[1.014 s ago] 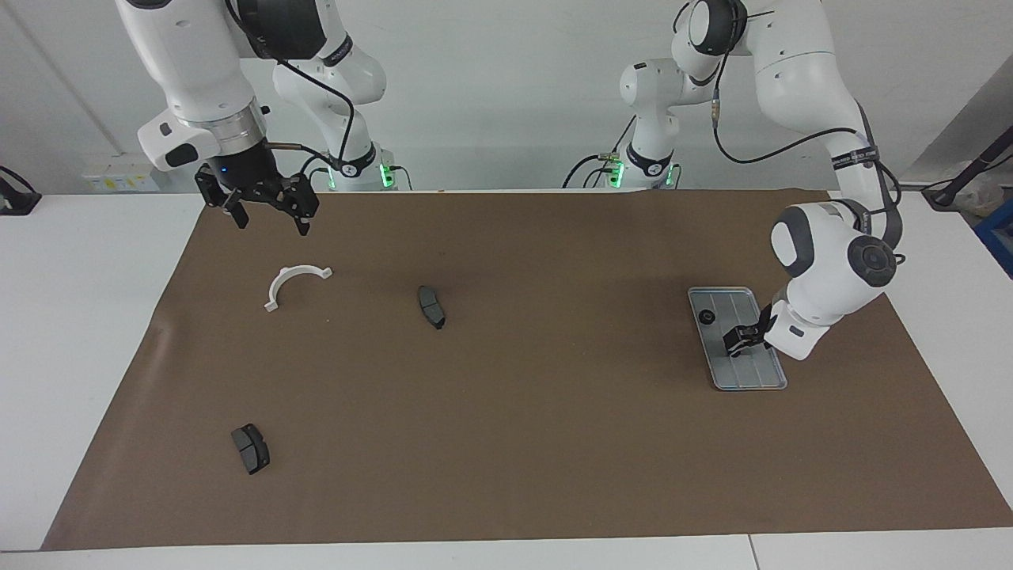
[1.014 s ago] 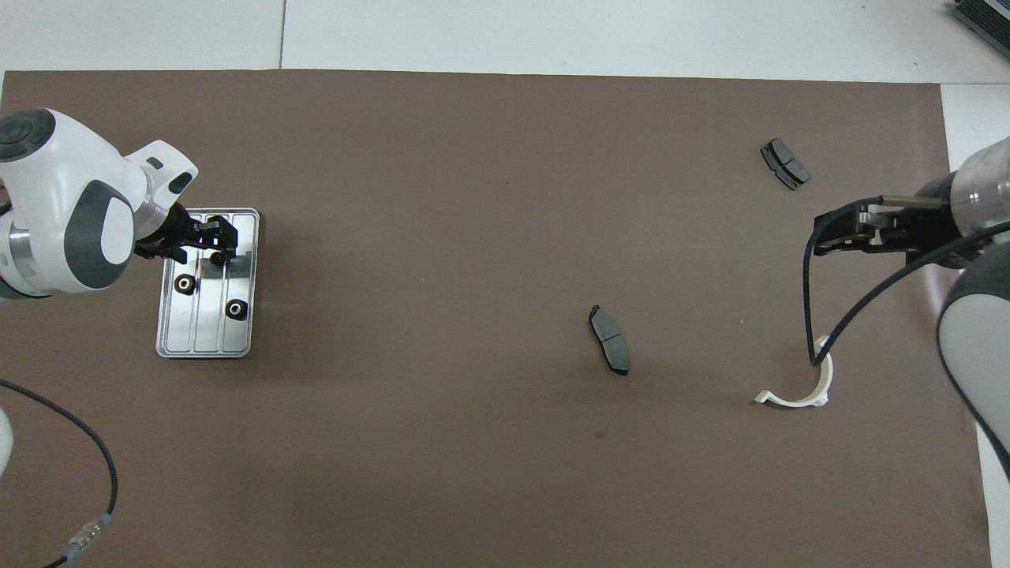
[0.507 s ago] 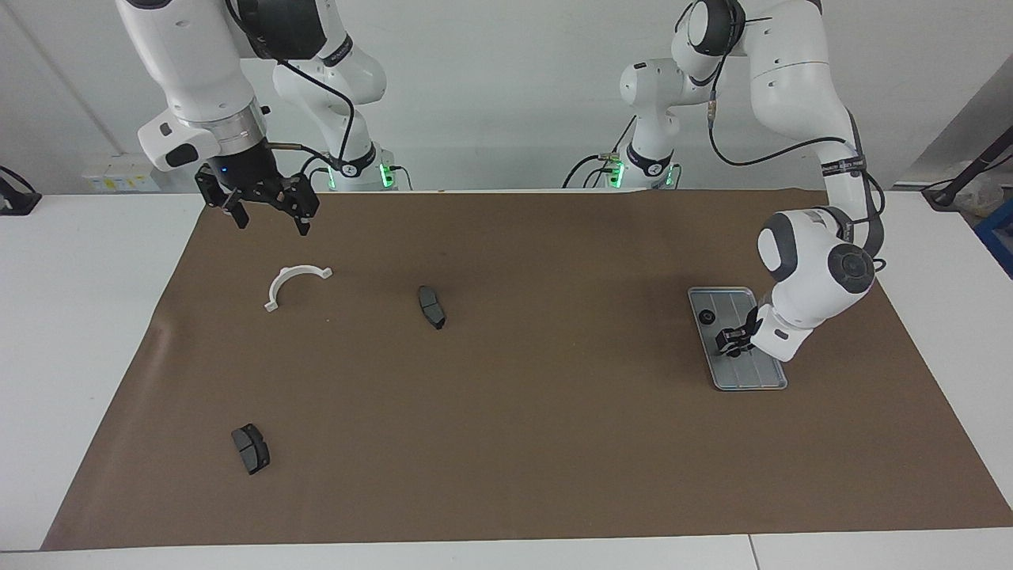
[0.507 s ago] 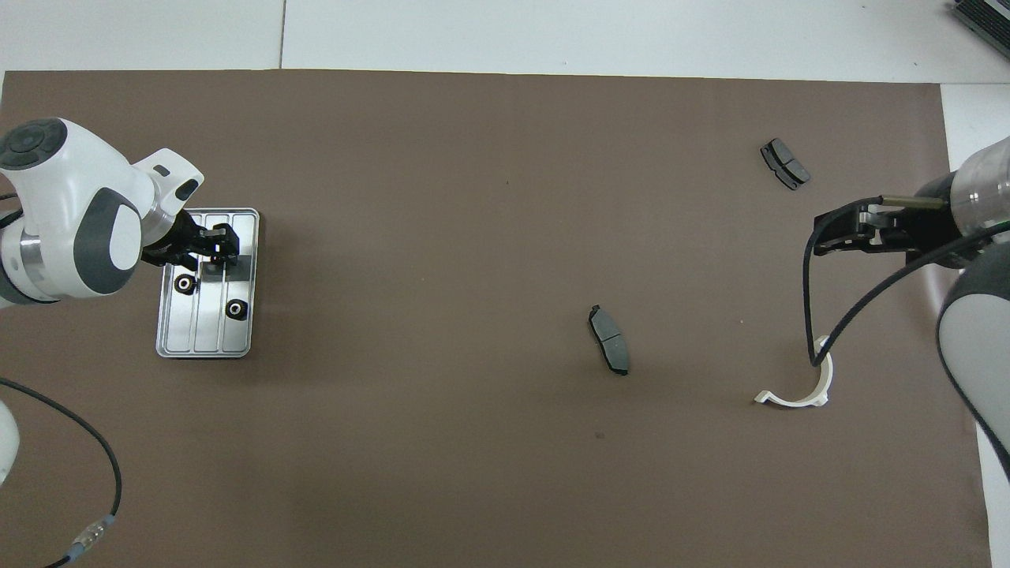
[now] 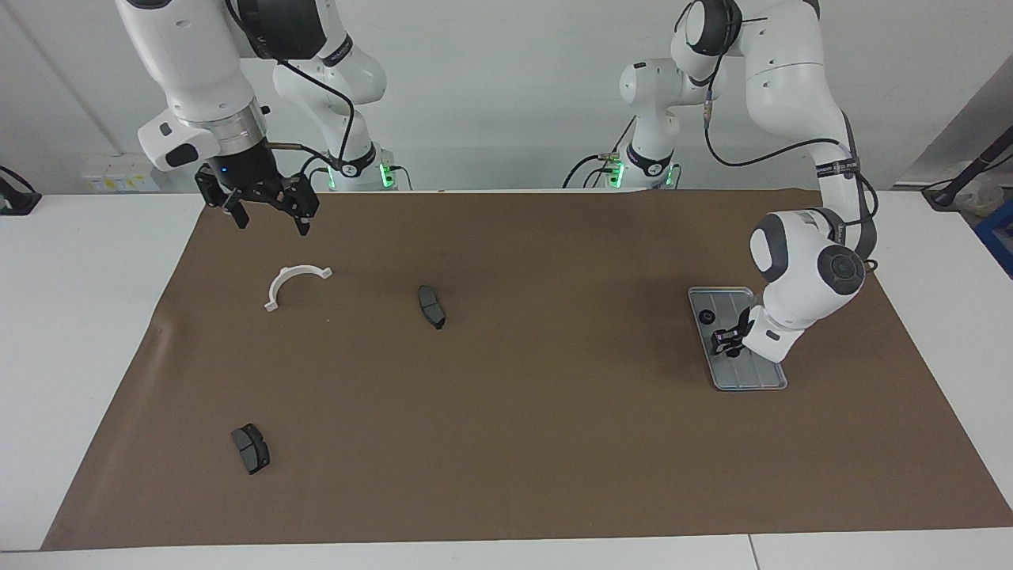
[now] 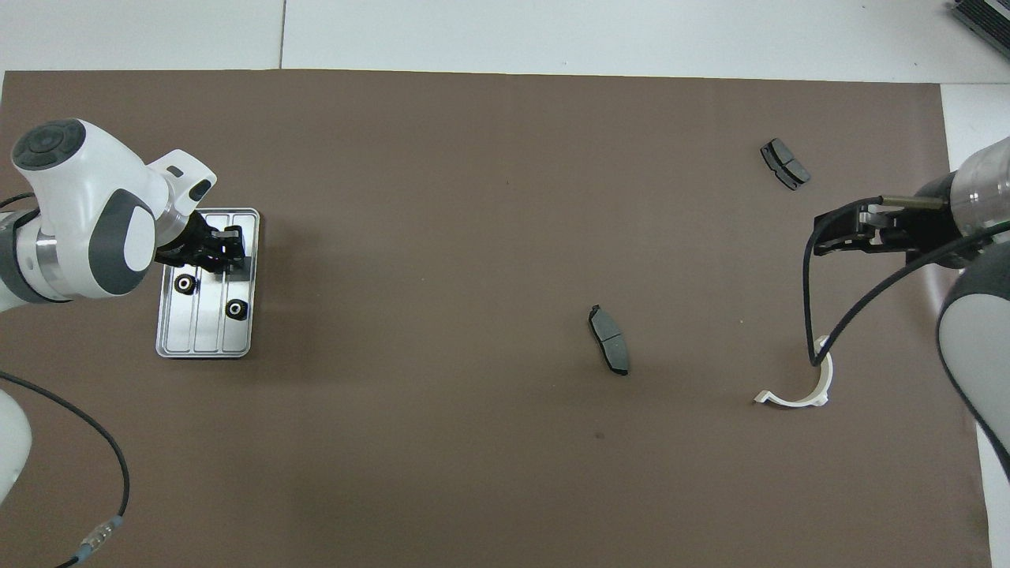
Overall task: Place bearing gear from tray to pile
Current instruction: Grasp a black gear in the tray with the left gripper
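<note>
Arms: glossy white shells, dark grey round joint caps.
Claws: black; left claw (image 5: 725, 342), right claw (image 5: 269, 212).
Cables: black, looping along each arm.
Bases: green lights glowing.
Right wrist: silver ring.

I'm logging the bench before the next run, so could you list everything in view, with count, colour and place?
Flat silver-grey metal tray: one, grooved, on the brown mat at the left arm's end of the table.
Small black round gears: two seen lying in the tray; a third cannot be confirmed under the left gripper.
Dark grey curved brake pads: two, one mid-mat, one toward the right arm's end, farthest from the robots.
White half-ring plastic bracket: one, at the right arm's end, nearer the robots than both pads.
Brown paper mat: one, covering the white table.
Left gripper: black, low over the tray.
Right gripper: black, open, waiting raised over the mat near the bracket.
</note>
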Controlling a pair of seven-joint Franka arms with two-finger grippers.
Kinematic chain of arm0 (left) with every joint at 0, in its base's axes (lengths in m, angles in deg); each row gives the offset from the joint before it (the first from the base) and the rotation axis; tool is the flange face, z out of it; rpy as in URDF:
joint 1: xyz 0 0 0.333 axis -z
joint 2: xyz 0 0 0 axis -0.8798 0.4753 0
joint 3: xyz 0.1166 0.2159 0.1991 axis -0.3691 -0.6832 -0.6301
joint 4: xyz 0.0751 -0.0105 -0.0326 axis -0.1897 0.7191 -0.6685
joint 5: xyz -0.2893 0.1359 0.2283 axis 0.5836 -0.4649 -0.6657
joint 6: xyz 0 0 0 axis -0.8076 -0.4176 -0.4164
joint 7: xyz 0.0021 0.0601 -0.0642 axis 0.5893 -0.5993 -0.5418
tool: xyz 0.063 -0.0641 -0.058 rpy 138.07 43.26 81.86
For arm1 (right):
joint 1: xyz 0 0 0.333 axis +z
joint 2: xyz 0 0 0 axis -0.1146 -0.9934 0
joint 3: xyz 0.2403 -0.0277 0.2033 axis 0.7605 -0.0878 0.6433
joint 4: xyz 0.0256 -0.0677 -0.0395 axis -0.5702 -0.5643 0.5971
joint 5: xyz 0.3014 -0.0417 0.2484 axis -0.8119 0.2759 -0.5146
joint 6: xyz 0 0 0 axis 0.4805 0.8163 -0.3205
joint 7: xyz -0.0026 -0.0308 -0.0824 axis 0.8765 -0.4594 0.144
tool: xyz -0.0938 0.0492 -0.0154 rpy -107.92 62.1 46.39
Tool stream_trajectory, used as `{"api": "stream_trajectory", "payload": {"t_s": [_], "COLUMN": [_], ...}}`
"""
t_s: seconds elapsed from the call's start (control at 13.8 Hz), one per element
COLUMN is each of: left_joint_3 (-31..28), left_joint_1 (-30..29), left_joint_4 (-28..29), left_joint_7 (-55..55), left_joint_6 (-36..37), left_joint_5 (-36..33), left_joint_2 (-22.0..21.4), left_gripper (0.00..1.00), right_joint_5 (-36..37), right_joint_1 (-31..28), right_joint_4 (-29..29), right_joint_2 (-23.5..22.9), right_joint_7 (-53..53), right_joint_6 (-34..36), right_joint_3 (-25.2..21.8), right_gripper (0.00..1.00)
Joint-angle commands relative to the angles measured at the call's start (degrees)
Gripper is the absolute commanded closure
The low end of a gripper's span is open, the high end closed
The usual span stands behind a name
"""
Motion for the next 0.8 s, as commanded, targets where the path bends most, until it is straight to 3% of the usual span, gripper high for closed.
{"api": "stream_trajectory", "payload": {"t_s": [0.0, 0.72], "left_joint_3": [-0.4, -0.4], "left_joint_1": [0.4, 0.1], "left_joint_4": [0.7, -0.5], "left_joint_7": [-1.1, -0.8], "left_joint_6": [-0.7, -0.5], "left_joint_5": [-1.3, -1.2], "left_joint_2": [-0.1, 0.5], "left_gripper": [0.57, 0.81], "right_joint_5": [-1.6, -1.6], "right_joint_1": [-1.0, -1.0], "right_joint_4": [-0.2, -0.2], "right_joint_2": [0.1, 0.1], "right_joint_7": [1.9, 1.9], "right_joint_6": [0.3, 0.3], "right_joint_3": [0.4, 0.4], "right_gripper": [0.0, 0.0]}}
